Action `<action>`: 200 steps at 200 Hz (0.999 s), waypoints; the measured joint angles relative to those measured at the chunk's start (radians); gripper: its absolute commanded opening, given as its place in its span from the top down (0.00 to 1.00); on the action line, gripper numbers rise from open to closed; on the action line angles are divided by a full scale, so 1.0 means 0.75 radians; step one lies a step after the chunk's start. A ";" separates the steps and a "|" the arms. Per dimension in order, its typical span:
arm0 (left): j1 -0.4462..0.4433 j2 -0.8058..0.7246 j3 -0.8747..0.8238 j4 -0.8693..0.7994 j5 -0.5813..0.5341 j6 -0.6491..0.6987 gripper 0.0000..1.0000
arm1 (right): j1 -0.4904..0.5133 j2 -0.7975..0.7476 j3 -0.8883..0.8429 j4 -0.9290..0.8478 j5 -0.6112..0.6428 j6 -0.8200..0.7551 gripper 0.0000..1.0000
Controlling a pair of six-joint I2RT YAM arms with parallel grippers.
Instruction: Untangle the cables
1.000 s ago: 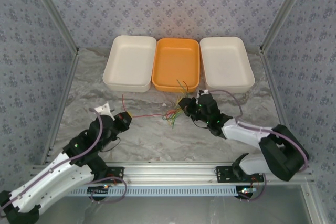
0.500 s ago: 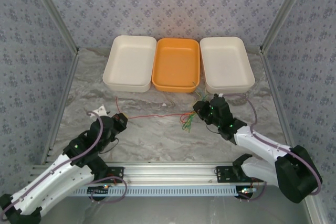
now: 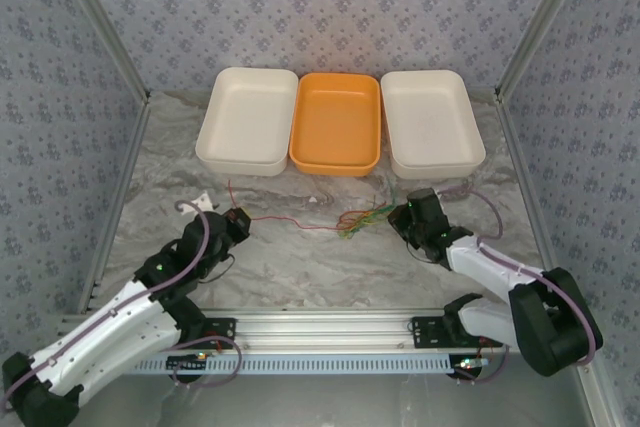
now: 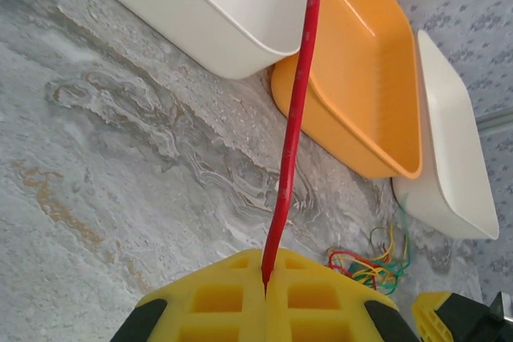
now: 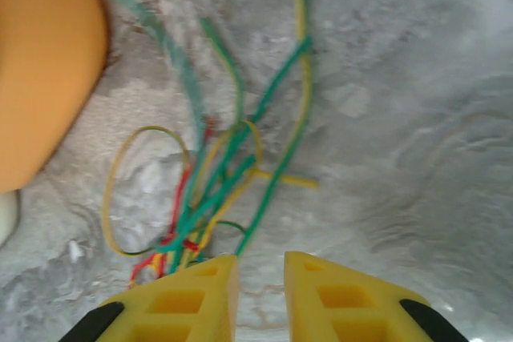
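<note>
Top external: cables (image 3: 356, 219) are seen as a small green, yellow and red tangle on the marble table (image 3: 300, 272), in front of the orange tray (image 3: 336, 122) and between the two grippers. One red cable (image 3: 290, 220) is drawn out leftwards from the tangle to the left gripper (image 3: 237, 224). A short loose end is bent up past that gripper, toward the left white tray (image 3: 247, 119). The right gripper (image 3: 403, 215) is placed just right of the tangle, low over the table and pointed at it. The right white tray (image 3: 432, 119) is set beside the orange one, and all three trays are lined up along the far side.

Left wrist: the yellow pads (image 4: 224, 298) are clenched on the red cable, which is pinched in the seam between them and runs up to a free end just inside the top of the frame. The tangle is seen at lower right, on the table near the orange tray's corner.

Right wrist: the pads (image 5: 196, 290) are parted by a narrow gap and nothing is seen between them, so the claw is read as released. The tangle is spread on the table just ahead of the tips. A few strands are hidden behind one pad, and contact there cannot be told. The orange tray's edge is at far left.
</note>
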State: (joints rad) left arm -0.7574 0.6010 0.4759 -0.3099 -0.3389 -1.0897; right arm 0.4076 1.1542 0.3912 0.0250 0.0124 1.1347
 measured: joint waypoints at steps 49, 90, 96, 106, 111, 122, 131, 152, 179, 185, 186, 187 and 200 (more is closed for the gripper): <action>0.001 -0.034 0.008 0.026 0.049 0.033 1.00 | 0.022 -0.120 -0.010 -0.036 0.035 -0.016 0.34; 0.001 -0.061 0.008 0.035 0.079 0.034 1.00 | 0.021 0.023 0.002 0.047 -0.002 0.022 0.32; 0.001 -0.065 0.008 0.034 0.080 0.034 1.00 | 0.016 0.069 0.010 0.062 -0.008 0.031 0.32; 0.001 -0.075 0.008 0.033 0.083 0.035 1.00 | 0.008 0.146 0.027 0.094 -0.020 0.048 0.32; 0.001 -0.081 0.008 0.033 0.084 0.035 1.00 | 0.003 0.184 0.043 0.095 -0.021 0.054 0.35; 0.001 -0.095 0.008 0.030 0.084 0.035 1.00 | -0.013 0.232 0.077 0.126 -0.041 0.079 0.49; 0.001 -0.103 0.008 0.027 0.084 0.035 1.00 | -0.023 0.314 0.114 0.184 -0.058 0.095 0.64; 0.001 -0.133 0.012 0.002 0.083 0.036 1.00 | -0.049 0.441 0.156 0.239 -0.076 0.172 0.80; 0.001 -0.199 0.063 -0.087 0.068 0.050 1.00 | -0.080 0.468 0.155 0.279 -0.092 0.221 1.00; 0.001 -0.211 0.077 -0.108 0.059 0.056 1.00 | -0.092 0.475 0.156 0.297 -0.097 0.225 1.00; 0.000 -0.212 0.079 -0.111 0.058 0.057 1.00 | -0.093 0.476 0.156 0.299 -0.099 0.226 1.00; 0.000 -0.216 0.083 -0.115 0.056 0.057 1.00 | -0.095 0.478 0.156 0.301 -0.101 0.227 1.00; 0.000 -0.246 0.120 -0.166 0.030 0.067 1.00 | -0.123 0.478 0.149 0.319 -0.129 0.228 1.00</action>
State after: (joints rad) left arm -0.7574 0.4168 0.5655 -0.4343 -0.3164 -1.0397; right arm 0.3157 1.5124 0.5026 0.2642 -0.0841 1.3056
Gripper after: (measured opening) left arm 0.061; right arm 0.061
